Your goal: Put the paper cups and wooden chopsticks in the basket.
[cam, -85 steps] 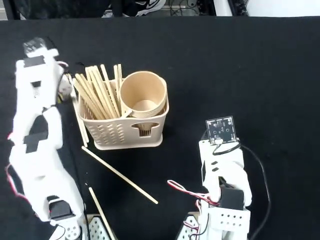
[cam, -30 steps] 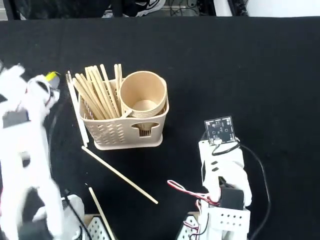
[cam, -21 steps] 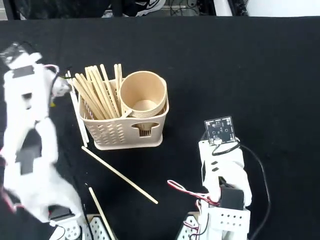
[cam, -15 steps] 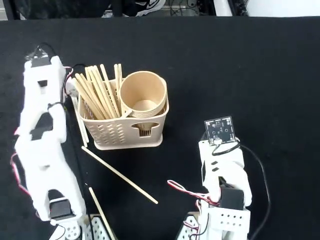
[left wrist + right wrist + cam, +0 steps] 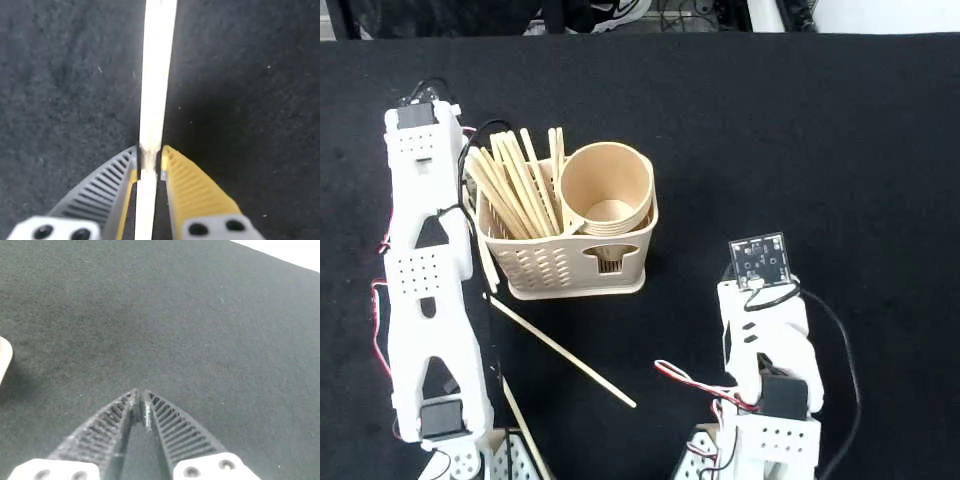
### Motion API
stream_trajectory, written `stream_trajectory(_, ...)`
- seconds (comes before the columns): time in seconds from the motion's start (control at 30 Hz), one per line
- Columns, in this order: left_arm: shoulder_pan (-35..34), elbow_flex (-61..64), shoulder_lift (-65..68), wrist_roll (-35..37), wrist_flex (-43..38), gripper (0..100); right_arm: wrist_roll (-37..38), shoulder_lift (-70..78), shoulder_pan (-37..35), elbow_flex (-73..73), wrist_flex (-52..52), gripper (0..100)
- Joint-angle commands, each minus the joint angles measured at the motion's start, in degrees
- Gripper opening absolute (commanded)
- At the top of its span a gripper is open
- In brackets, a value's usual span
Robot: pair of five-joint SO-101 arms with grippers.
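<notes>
A black table point(image 5: 840, 140) is seen from above. Left of its middle a cream basket point(image 5: 570, 268) is set, with stacked paper cups point(image 5: 607, 190) in one side and a bundle of wooden chopsticks point(image 5: 515, 185) leaning in the other. Two loose chopsticks are seen on the table: one point(image 5: 560, 350) lies diagonally just in front of the basket, the other point(image 5: 523, 425) nearer the arm bases. The left arm point(image 5: 420, 270) is stretched along the basket's left wall. The left gripper point(image 5: 149, 151) is clamped on a single chopstick point(image 5: 156, 75) — pinched between grey and yellow fingers. The right arm point(image 5: 765, 340) is folded well apart from the basket, and the right gripper point(image 5: 141, 394) is pressed together — empty.
</notes>
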Motion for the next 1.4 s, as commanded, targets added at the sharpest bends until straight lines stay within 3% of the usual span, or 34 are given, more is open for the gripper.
stream_trajectory(0.0, -1.71, -3.65, -1.05, -0.53, 0.44, 3, 0.35, -1.98, -0.35, -0.22, -0.70, 1.4)
stream_trajectory(0.33, -5.93, 3.47, -24.18, -0.44, 0.44, 3, 0.35, -1.98, -0.35, -0.22, -0.79, 1.4)
stream_trajectory(0.7, -5.41, 11.47, -61.45, -0.88, 0.35, 3, 0.35, -1.98, -0.53, -0.22, -0.79, 1.4)
stream_trajectory(0.97, -3.38, 21.49, -87.12, -0.97, 0.18, 3, 0.35, -1.98, -0.62, -0.22, -0.79, 1.4)
stream_trajectory(1.13, 4.00, 26.95, -102.33, -3.34, 0.00, 3, 0.35, -1.98, -0.62, -0.22, -0.79, 1.4)
stream_trajectory(1.27, 6.55, 36.09, -110.33, -3.43, -5.89, 3, 0.35, -1.98, -0.62, -0.22, -0.70, 1.4)
stream_trajectory(1.37, -0.75, 49.01, -111.21, -3.60, -12.13, 3, 0.35, -1.98, -0.53, -0.22, -0.70, 1.4)
